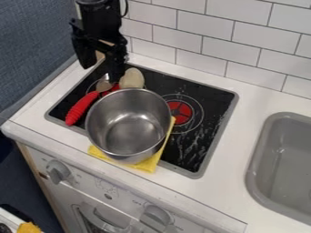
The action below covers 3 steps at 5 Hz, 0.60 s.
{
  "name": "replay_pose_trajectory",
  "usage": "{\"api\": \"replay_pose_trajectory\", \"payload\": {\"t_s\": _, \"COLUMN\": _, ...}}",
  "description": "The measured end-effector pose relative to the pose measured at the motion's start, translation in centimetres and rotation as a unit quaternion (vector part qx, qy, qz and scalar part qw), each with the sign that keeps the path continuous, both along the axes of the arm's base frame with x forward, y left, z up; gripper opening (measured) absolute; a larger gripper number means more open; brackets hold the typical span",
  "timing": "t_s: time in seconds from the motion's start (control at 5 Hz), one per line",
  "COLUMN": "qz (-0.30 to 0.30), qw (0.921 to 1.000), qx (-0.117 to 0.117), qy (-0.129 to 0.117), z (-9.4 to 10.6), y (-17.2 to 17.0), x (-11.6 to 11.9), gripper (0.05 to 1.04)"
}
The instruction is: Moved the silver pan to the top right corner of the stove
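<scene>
In the camera view, the silver pan (128,125) is seen at the front left of the stove (213,98), over a yellow cloth (147,164). The gripper (101,72) is held near the back left corner, its fingers seemingly apart. The pan's wall should be straddled squarely, then lifted before being carried across.

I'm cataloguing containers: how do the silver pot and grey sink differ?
The silver pot is round; the grey sink has straighter sides and rounded corners. The pot is shiny metal, the sink duller. The pot rests over a yellow cloth, while the sink is set into the white countertop. Both are open on top.
</scene>
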<state>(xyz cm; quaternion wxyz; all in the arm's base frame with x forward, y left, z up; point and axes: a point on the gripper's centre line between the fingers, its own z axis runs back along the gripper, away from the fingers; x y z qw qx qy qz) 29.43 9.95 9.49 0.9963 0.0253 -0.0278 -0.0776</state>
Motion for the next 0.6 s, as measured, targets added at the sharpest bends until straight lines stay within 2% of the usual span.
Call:
{"api": "replay_pose_trajectory", "payload": {"t_s": 0.2, "qz": -0.009, "qw": 0.9998, "qx": 0.006, "qy": 0.016, "z": -0.6, "y": -0.6, "x": -1.9, "gripper": 1.005}}
{"api": "replay_pose_trajectory", "payload": {"t_s": 0.4, "qz": -0.019, "qw": 0.9990, "qx": 0.019, "qy": 0.036, "z": -1.7, "y": -1.1, "x": -2.8, "gripper": 1.005}}
{"api": "replay_pose_trajectory", "payload": {"t_s": 0.6, "qz": -0.015, "qw": 0.9970, "qx": 0.028, "qy": 0.071, "z": -3.7, "y": -1.0, "x": -2.9, "gripper": 1.005}}
